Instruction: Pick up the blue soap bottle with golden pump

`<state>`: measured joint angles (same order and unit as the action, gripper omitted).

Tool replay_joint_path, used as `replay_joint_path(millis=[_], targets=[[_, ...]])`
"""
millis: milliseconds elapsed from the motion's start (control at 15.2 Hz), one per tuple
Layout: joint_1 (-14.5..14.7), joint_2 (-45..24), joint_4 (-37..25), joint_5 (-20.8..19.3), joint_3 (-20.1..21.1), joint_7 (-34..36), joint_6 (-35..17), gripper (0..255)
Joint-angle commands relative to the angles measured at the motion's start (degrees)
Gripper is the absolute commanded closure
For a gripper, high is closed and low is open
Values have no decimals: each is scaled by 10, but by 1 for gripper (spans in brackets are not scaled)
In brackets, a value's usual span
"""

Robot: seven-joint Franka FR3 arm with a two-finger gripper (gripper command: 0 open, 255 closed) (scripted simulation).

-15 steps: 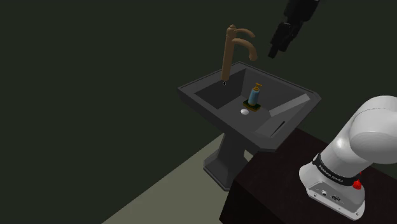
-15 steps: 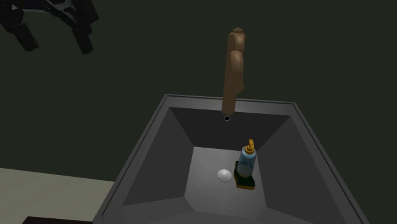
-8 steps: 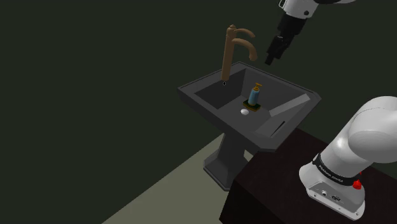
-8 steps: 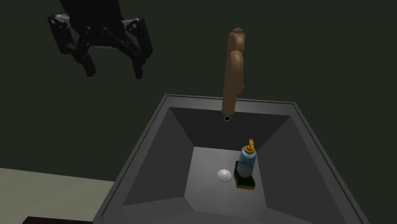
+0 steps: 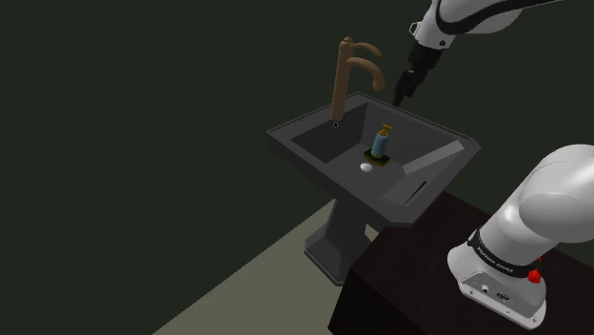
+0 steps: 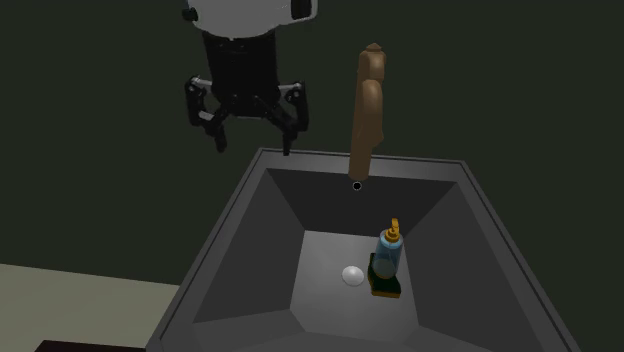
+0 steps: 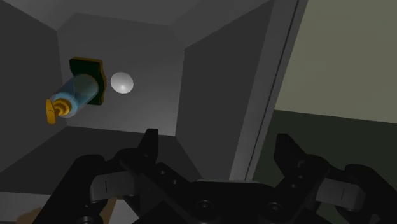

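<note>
1. Second exterior view: you see the hand [image 6: 255,146] open and empty above the rim of the sink [image 6: 232,210].
2. The blue soap bottle [image 6: 389,252] stands upright inside the sink, well below the hand.

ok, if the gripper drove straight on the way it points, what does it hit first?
Probably the sloped side wall of the sink near its rim; the wrist view has that wall dead ahead of the open gripper. The soap bottle stands off that line, lower in the basin. Depth is unclear.
</note>
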<state>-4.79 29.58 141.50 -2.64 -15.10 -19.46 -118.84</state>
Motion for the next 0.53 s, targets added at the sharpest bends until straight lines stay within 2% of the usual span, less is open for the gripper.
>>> replay_joint_path(millis=[0,462], targets=[[-1,-36,-3,1,-22,-27,-32,0],[3,-177,-51,44,-94,-131,-114,0]])
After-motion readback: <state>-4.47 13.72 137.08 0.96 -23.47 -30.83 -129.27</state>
